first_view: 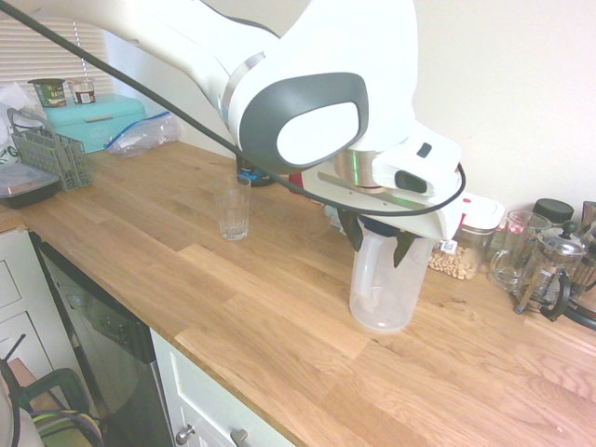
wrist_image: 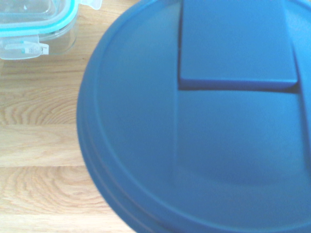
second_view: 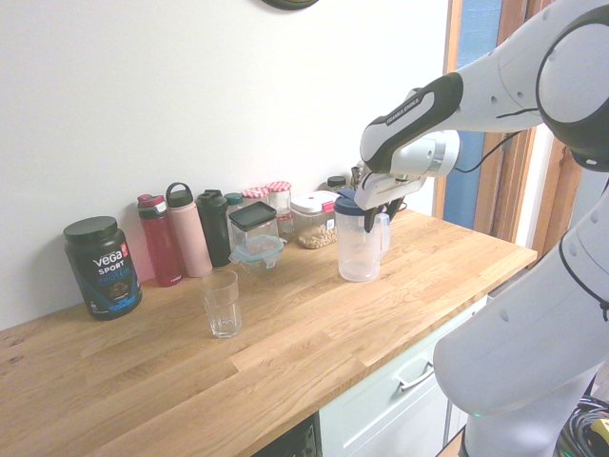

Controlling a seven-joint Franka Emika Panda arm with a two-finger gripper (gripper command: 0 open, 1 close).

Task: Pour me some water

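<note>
clear plastic pitcher [first_view: 385, 284] with a blue lid [wrist_image: 204, 126] stands upright on the wooden counter [first_view: 279, 307], and the gripper [first_view: 379, 244] sits right over its top, dark fingers [first_view: 352, 237] spread down either side of the rim. i can't tell whether they actually grip it. the empty drinking glass [second_view: 221, 303] stands well apart, nearer the row of bottles [second_view: 186, 231].

Plain cream wall [second_view: 190, 105], long oak worktop [first_view: 279, 307], white cabinets [first_view: 200, 410] below, blinded window [first_view: 42, 51], soft daylight
</note>
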